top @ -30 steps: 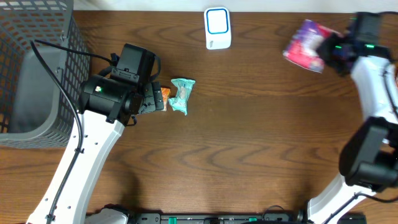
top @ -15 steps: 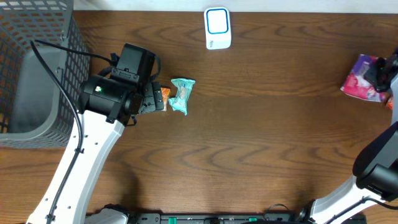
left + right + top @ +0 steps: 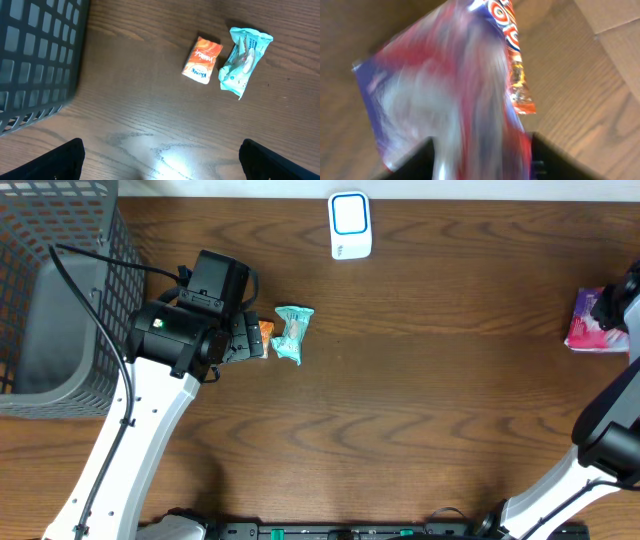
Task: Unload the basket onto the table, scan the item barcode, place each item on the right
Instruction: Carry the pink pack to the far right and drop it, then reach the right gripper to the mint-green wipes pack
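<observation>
Dark wood-grain table (image 3: pixel 430 400) fills every view, with a grey mesh basket (image 3: pixel 60 300) at its left end and a white scanner (image 3: pixel 350 225) at the far edge, near the middle. The left pincer (image 3: pixel 161 159) hangs spread wide with nothing between its fingers. An orange packet (image 3: pixel 202 59) lies just ahead of it, and a teal packet (image 3: pixel 244 59) lies just beside that. Their long axes run roughly crosswise to the line between the fingers, so a grip would likely close on the short width. The left arm is by far the nearer. A pink and purple packet (image 3: pixel 588 322) sits at the table's right edge, at the right pincer (image 3: pixel 481 150). That wrist view is smeared, so I cannot tell whether it is clamped or let go.
</observation>
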`<move>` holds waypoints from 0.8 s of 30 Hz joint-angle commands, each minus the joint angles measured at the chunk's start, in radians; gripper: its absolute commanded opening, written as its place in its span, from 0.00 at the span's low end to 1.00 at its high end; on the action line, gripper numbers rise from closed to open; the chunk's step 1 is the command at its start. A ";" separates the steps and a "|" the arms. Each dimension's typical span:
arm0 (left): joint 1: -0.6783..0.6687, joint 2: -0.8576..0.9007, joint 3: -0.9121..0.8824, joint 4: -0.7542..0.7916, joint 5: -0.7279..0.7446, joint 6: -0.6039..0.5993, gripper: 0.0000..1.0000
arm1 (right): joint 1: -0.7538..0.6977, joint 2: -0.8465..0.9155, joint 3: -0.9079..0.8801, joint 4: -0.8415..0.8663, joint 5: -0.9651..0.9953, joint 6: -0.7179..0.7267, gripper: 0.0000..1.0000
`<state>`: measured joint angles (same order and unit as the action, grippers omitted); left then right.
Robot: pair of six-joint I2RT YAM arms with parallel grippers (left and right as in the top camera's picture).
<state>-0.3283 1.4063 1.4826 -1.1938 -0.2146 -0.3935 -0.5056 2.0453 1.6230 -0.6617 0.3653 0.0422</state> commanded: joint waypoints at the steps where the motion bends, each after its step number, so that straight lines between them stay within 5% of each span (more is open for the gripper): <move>1: 0.005 -0.005 0.008 -0.003 -0.002 -0.009 0.98 | -0.006 0.012 0.011 -0.012 0.124 0.010 0.69; 10: 0.005 -0.005 0.008 -0.003 -0.002 -0.009 0.98 | 0.026 -0.058 0.019 -0.074 0.127 0.055 0.78; 11: 0.005 -0.005 0.008 -0.003 -0.002 -0.009 0.98 | 0.041 -0.092 0.020 -0.084 0.122 0.082 0.99; 13: 0.005 -0.005 0.008 -0.003 -0.002 -0.009 0.98 | 0.062 -0.135 0.020 -0.089 0.089 0.101 0.99; 24: 0.005 -0.005 0.008 -0.003 -0.002 -0.009 0.98 | 0.221 -0.332 0.019 -0.089 -0.713 0.103 0.99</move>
<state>-0.3283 1.4059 1.4826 -1.1938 -0.2146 -0.3935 -0.3321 1.7294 1.6291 -0.7467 0.0189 0.1265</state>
